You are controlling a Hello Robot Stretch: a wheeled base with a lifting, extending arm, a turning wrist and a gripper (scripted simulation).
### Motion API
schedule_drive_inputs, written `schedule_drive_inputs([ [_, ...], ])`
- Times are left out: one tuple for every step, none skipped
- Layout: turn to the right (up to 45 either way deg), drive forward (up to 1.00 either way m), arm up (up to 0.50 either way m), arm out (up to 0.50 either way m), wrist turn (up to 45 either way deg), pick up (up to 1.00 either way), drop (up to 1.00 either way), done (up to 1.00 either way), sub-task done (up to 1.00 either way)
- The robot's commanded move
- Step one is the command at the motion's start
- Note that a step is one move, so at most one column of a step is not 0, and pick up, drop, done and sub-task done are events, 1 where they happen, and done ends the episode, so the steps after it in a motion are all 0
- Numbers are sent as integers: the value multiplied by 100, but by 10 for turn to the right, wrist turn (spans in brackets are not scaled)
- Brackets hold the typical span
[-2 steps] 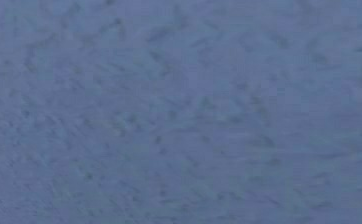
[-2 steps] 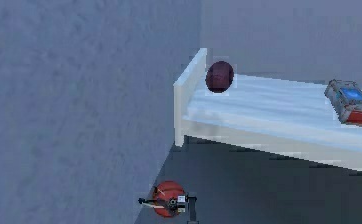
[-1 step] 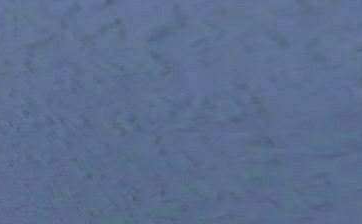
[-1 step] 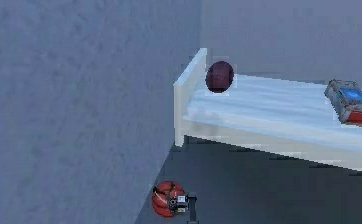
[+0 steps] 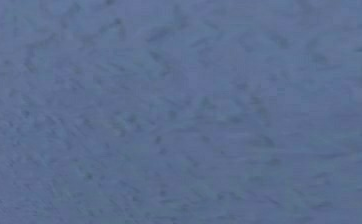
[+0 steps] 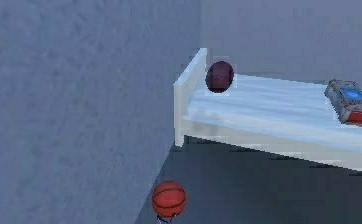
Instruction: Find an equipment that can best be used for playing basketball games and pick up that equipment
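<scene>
Wall (image 5: pixel 181 112): blue-grey and rough-textured, you have it straight ahead in the forward view. In the arm side view a wall of the same colour stands on the 7 to 11 o'clock side, and its corner edge runs down near the middle.
Basketball (image 6: pixel 169 198): your task's thing. You see it at 6 o'clock in the arm side view, an orange ball with dark seams. It is held up at the gripper, in front of the dark floor, below the bed's head end and well apart from it.
Headboard (image 6: pixel 189 95): a white upright panel just left of 12 o'clock, at the bed's near-left end.
Dark red ball (image 6: pixel 220 76): at about 12 o'clock, just beside the headboard and on top of the bed. It is round and much darker than the orange one. You cannot tell whether it touches the headboard.
Bed (image 6: pixel 279 115): a white frame with a pale blue top, running from the middle out to 3 o'clock.
Floor (image 6: pixel 269 190): dark grey, from 4 to 6 o'clock, under and in front of the bed.
Box (image 6: pixel 350 102): at 3 o'clock, a small grey, blue and red box lying on the bed near the picture's edge.
Gripper jaws: you cannot tell how they stand.
</scene>
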Motion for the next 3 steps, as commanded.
schedule_drive_inputs([
  [0, 0, 0, 0, 0, 100, 0, 0, 0],
  [0, 0, 10, 0, 0, 0, 0, 0, 0],
  [0, 0, 0, 0, 0, 0, 0, 100, 0],
])
